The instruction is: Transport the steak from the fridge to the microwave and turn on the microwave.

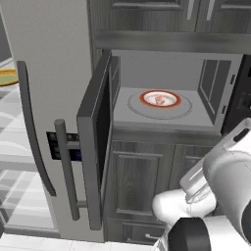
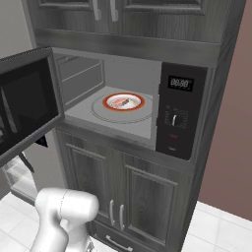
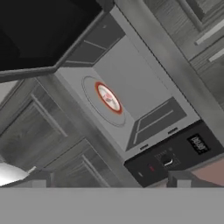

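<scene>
My claw (image 3: pixel 109 181) is hanging released before the open microwave (image 2: pixel 179 113), the steak (image 2: pixel 121 102) apparently lying on its turntable (image 1: pixel 147 110).

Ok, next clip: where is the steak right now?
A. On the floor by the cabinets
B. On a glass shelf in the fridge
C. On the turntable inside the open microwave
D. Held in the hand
C. The steak lies on the red-rimmed plate on the turntable inside the microwave, whose door stands wide open.
</scene>
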Tool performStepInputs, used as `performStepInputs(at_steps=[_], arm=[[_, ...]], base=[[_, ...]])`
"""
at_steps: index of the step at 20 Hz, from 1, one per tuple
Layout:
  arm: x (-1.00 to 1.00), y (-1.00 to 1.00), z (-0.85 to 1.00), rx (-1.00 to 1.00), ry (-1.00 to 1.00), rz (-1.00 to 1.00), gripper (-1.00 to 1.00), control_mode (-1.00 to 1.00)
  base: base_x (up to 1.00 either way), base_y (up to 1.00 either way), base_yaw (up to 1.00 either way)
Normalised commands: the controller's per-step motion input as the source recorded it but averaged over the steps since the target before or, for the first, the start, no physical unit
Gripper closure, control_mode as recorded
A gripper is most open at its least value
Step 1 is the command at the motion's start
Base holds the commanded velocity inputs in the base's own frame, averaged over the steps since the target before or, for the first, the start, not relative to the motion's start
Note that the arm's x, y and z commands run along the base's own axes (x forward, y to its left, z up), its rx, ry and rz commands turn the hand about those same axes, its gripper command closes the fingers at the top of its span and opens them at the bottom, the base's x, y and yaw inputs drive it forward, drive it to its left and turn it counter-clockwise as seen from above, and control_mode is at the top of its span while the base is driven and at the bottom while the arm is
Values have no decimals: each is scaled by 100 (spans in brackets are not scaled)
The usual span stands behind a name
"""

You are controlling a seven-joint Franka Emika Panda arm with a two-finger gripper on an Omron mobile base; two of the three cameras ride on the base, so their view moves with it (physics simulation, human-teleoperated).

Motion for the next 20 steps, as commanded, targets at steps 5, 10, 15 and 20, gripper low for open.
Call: performStepInputs(at_steps=[5, 10, 15, 20], arm=[[-14, 36, -15, -20, 0, 0, -100, -100], [0, 40, -13, -23, 3, 0, -100, -100], [0, 31, -21, -20, 12, 0, -100, -100], [-11, 27, -24, -16, 8, 0, -100, -100]], base=[[0, 0, 0], [0, 0, 0], [0, 0, 0], [0, 0, 0]])
